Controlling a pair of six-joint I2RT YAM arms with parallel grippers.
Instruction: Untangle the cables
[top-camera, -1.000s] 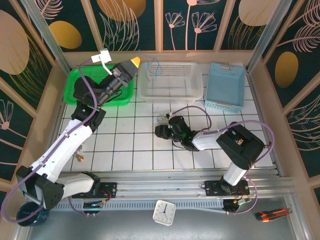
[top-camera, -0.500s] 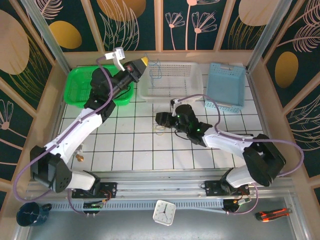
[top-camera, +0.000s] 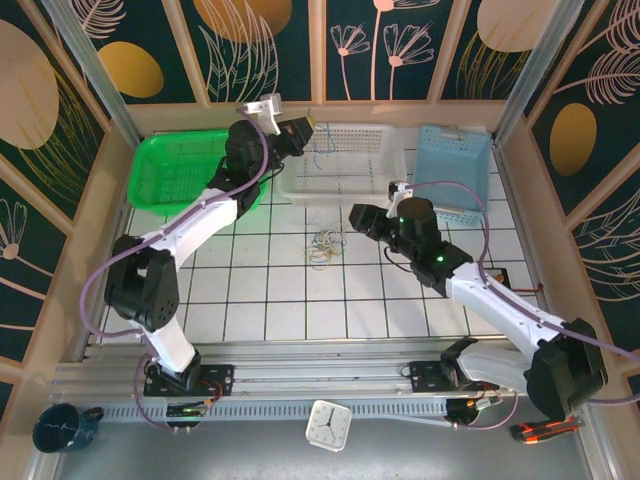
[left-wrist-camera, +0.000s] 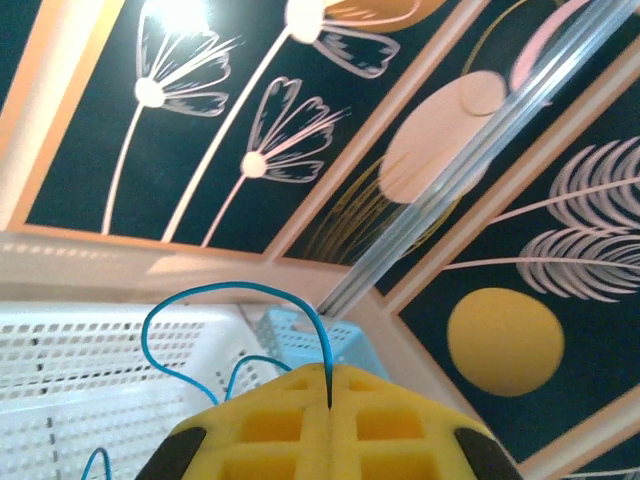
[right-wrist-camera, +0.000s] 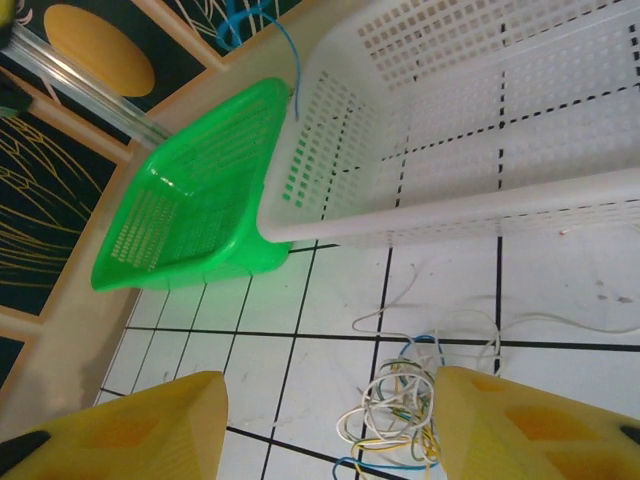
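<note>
green basket: green perforated plastic basket (top-camera: 170, 172) at the far-left of the white tiled tabletop (top-camera: 270, 300), just beside the white basket; also in the right wrist view (right-wrist-camera: 190, 205).
left pincer: left pincer (top-camera: 308, 126) sits over the far-left rim of the white basket. Yellow pads (left-wrist-camera: 260, 430) are pressed fully together, pinching 1 thin blue cable (left-wrist-camera: 235, 292) at the seam.
blue cable: arcs up out of the pads, then drops toward the white basket; seen from above as a blue squiggle (top-camera: 319, 150) under the pincer, and as a blue strand (right-wrist-camera: 283, 40) at the basket's corner.
white basket: clear-white perforated plastic basket (top-camera: 350, 165), far centre, between the green and light-blue baskets.
tangle: loose tangle of thin white, blue and yellowish-tan cables (top-camera: 325, 250) lies on the tiles, near side of the white basket, apart from it (right-wrist-camera: 400, 405).
right pincer: right pincer (top-camera: 360, 217) is above the tabletop just right of the tangle, aimed at it. Jaws roughly half open, nothing between them (right-wrist-camera: 330, 405).
light-blue basket: light-blue perforated plastic basket (top-camera: 452, 170), far right.
</note>
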